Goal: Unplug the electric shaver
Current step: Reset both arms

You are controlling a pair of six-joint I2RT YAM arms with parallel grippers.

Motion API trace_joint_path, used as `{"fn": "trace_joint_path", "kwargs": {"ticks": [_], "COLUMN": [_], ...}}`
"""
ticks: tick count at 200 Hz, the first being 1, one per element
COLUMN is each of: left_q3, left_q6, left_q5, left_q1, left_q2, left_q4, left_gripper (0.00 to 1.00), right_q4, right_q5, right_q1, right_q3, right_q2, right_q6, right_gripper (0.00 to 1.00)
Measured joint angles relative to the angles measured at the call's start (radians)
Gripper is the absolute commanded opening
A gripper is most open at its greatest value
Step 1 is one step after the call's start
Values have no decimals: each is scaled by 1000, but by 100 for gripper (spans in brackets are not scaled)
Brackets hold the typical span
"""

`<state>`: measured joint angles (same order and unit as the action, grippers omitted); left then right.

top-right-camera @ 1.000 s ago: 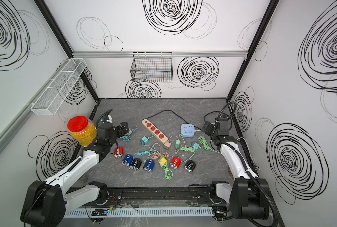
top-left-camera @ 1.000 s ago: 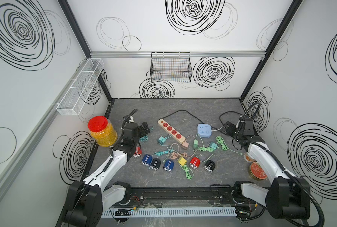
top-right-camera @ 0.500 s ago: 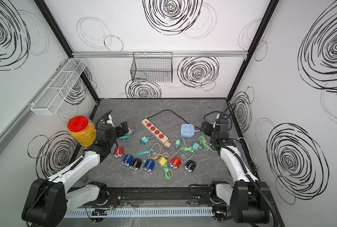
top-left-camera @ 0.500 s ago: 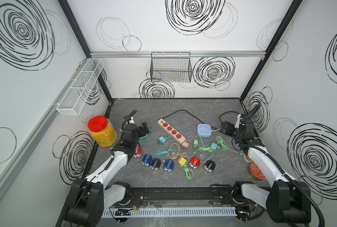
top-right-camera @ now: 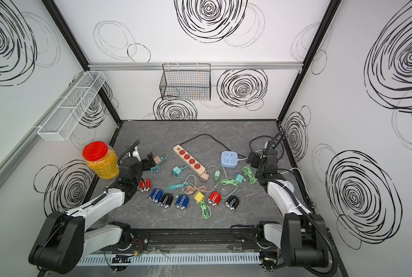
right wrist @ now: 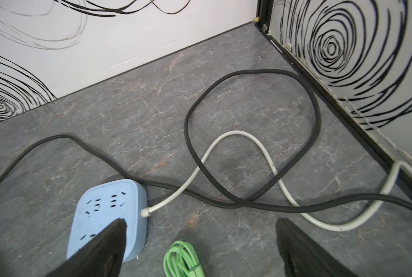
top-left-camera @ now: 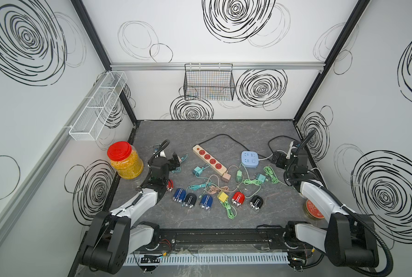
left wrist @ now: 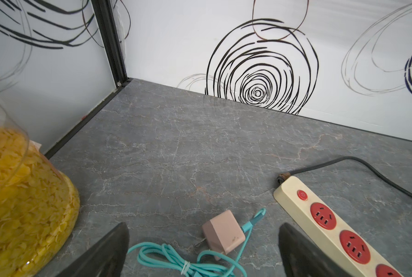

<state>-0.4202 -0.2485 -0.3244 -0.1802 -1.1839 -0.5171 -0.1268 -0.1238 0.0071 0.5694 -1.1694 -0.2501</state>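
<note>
Left gripper (left wrist: 203,225): spread wide, empty, low over a pink charger block (left wrist: 224,233) and a teal cable coil (left wrist: 166,259). Right gripper (right wrist: 200,221): spread wide too, pinching nothing, just beside the blue socket cube (right wrist: 109,215). Nearest the front rail, a row of small electric shavers (top-left-camera: 190,199) in red, blue and black, all apart from both grippers. Cannot say for certain which carries a plug; most likely the red shaver (top-left-camera: 238,198) toward the right end, with a light green cable (top-left-camera: 249,182) curving down to it. Looks light, hard-shelled, rounded and smooth, so apt to slide on the table or squirt out of a pinch; best pinned across its body with one gripper. Calls for a hold on the stiff connector right at the shaver, never on the soft cable, prone to stretch and drag the tangle along. Just behind the row, knotted teal, pink and green leads with small charger blocks among them. Farther back, the beige power strip (top-left-camera: 209,160), lying aslant, a second pink block (top-left-camera: 226,177) touching its near end. Farthest, a black wire basket (top-left-camera: 208,82) on the back wall.
</note>
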Motion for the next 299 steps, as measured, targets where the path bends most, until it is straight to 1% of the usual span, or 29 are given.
{"fn": "trace_joint_path", "kwargs": {"ticks": [53, 96, 161, 185, 214, 252, 267, 286, 299], "left_q3": [10, 49, 75, 103, 103, 104, 106, 122, 137], "left_q6": [48, 49, 57, 62, 89, 127, 146, 167, 180], "left_q5": [-18, -17, -39, -43, -43, -30, -2, 46, 79], "left_q1": [16, 71, 105, 114, 116, 118, 119, 125, 128], "left_q2": [-2, 7, 3, -38, -111, -170, -186, -229, -248], "left_q4": [-67, -117, -181, -228, -272, -347, -374, -466, -487], "left_gripper": [99, 99, 99, 99, 99, 99, 99, 99, 99], "right_q4": [-49, -65, -72, -75, -89, -124, -133, -154, -167], "right_q5": [-9, -1, 8, 10, 6, -16, -20, -23, -26], "right_q1": [-45, -45, -45, -44, -42, -38, -37, -36, -35], "right_q3": [-1, -22, -35, -43, -49, -83, -94, -111, -123], "right_q2": [1, 27, 50, 50, 48, 50, 51, 55, 58], "right_q6": [21, 24, 24, 26, 27, 31, 36, 42, 46], "right_gripper": [100, 100, 100, 100, 99, 100, 99, 100, 100]}}
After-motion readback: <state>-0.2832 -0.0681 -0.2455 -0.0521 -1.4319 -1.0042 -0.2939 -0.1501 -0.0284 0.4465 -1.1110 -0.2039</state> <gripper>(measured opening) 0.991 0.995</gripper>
